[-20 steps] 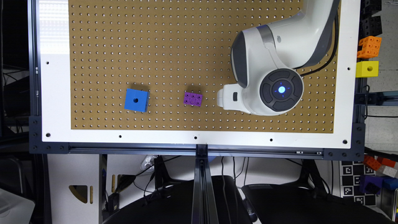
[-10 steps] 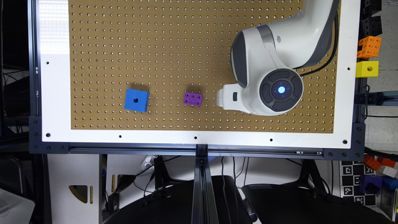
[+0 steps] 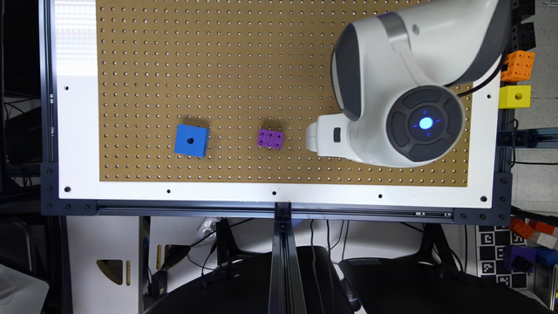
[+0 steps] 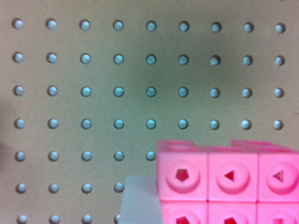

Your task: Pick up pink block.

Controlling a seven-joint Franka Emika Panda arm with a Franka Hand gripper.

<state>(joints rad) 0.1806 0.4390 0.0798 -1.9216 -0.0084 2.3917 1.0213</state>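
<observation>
Pink plastic brick [image 4: 229, 186], small and rectangular, with rows of round recessed holes on its upper face, seen very close under the claw in the wrist view, above the brown perforated hardboard [image 4: 93, 93]. Pale claw finger [image 4: 138, 200] found just beside one side of it. Could not tell whether the claw was wide, narrow or gripping. White claw [image 3: 322, 138] recorded over the board in the exterior view. Purple plastic brick [image 3: 270, 138] with six holes placed near the claw, toward the exterior view's left. Blue plastic cube [image 3: 192, 140] with one hole placed farther out on that same side, well apart from the claw.
</observation>
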